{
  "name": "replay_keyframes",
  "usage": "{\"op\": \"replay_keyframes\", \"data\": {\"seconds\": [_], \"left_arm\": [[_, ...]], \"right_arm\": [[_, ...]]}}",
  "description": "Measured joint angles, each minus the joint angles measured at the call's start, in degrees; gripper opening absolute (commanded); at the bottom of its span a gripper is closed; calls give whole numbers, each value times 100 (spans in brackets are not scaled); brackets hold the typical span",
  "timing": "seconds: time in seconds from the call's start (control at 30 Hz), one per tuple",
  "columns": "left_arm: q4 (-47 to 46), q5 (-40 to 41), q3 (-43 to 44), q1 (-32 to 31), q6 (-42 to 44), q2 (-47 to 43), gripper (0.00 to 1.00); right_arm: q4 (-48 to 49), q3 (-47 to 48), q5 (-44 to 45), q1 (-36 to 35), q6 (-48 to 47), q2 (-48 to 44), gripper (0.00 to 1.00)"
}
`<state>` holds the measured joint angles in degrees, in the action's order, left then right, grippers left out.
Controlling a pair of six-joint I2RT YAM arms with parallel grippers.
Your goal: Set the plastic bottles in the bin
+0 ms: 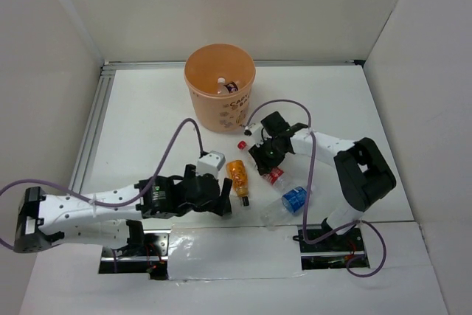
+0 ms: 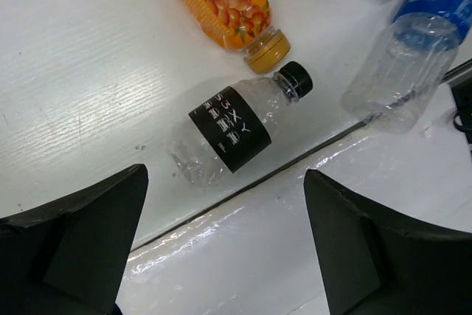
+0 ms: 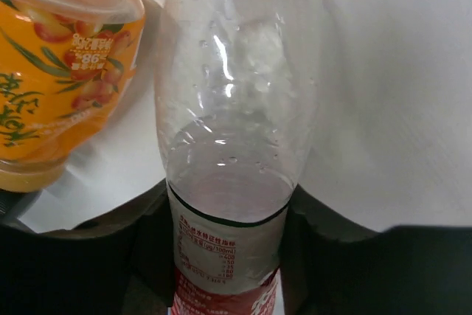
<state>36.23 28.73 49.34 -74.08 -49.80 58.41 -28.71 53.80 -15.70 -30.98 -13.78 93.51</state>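
The right gripper (image 1: 264, 157) clamps the red-label bottle (image 3: 225, 256) across its label, just beside the orange bottle (image 1: 237, 172); the bin (image 1: 210, 105) stands beyond it, to its left. The left gripper (image 2: 225, 182) gapes wide, the black-label bottle (image 2: 228, 127) lying slanted just ahead on the bench (image 1: 147, 130).
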Motion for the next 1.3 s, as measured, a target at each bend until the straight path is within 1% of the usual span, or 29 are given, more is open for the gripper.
{"op": "replay_keyframes", "data": {"seconds": [0.03, 0.1, 0.13, 0.17, 0.2, 0.27, 0.33, 0.43, 0.57, 0.67, 0.77, 0.83, 0.87, 0.93, 0.97, 1.03, 1.07, 1.1, 1.17, 1.2, 1.3], "left_arm": [[0, -59, 0, 0, 4, 129, 100], [-50, -168, 17, 2, 46, 424, 100], [-61, -234, 42, 0, 149, 612, 100], [-90, -295, 57, 0, 197, 761, 100], [-116, -361, 72, 0, 334, 890, 100], [-203, -455, 101, 0, 544, 1095, 100], [-293, -538, 142, 0, 824, 1261, 100], [-463, -710, 254, 0, 1248, 1543, 100], [-671, -868, 334, 0, 1681, 1928, 100], [-798, -973, 339, 0, 1947, 2124, 100], [-894, -1032, 343, 0, 2140, 2317, 100], [-927, -1067, 343, 0, 2264, 2404, 100], [-935, -1071, 343, 0, 2295, 2426, 100], [-942, -1084, 343, 0, 2354, 2439, 100], [-949, -1088, 343, 0, 2396, 2439, 100], [-966, -1088, 343, 0, 2415, 2439, 100], [-973, -1088, 343, 0, 2415, 2439, 100], [-981, -1088, 343, 0, 2415, 2439, 100], [-1003, -1088, 341, 0, 2415, 2439, 100], [-1012, -1086, 341, 0, 2415, 2448, 100], [-1058, -1088, 339, -11, 2411, 2568, 100]], "right_arm": [[-7, 17, 7, 2, -11, 2, 36], [-72, 66, -37, 13, -7, -26, 30], [-229, 105, -129, 48, -96, -70, 20], [-240, 140, -136, 66, -107, -157, 20], [-439, 238, -205, 87, -236, -269, 18], [-1108, 802, -546, 260, -516, -479, 17], [-1486, 1493, -800, 581, -813, -678, 17], [-1683, 2535, -879, 1025, -1189, -992, 15], [-1690, 3901, -1047, 1088, -1360, -1281, 15], [-1054, 4496, -1355, 1060, -1207, -1432, 15], [-59, 4566, -1633, 1016, -911, -1497, 17], [433, 4723, -1711, 916, -763, -1268, 20], [664, 4892, -1784, 850, -675, -1056, 20], [1126, 5296, -1867, 702, -505, -472, 25], [1296, 5410, -1910, 654, -431, -208, 25], [1606, 5541, -1956, 551, -278, 310, 29], [1674, 5554, -1952, 507, -227, 540, 43], [1718, 5587, -1943, 457, -181, 780, 55], [1751, 5654, -1893, 361, -74, 1259, 70], [1755, 5696, -1867, 330, -46, 1464, 82], [1731, 5766, -1803, 291, 15, 1862, 85]]}}
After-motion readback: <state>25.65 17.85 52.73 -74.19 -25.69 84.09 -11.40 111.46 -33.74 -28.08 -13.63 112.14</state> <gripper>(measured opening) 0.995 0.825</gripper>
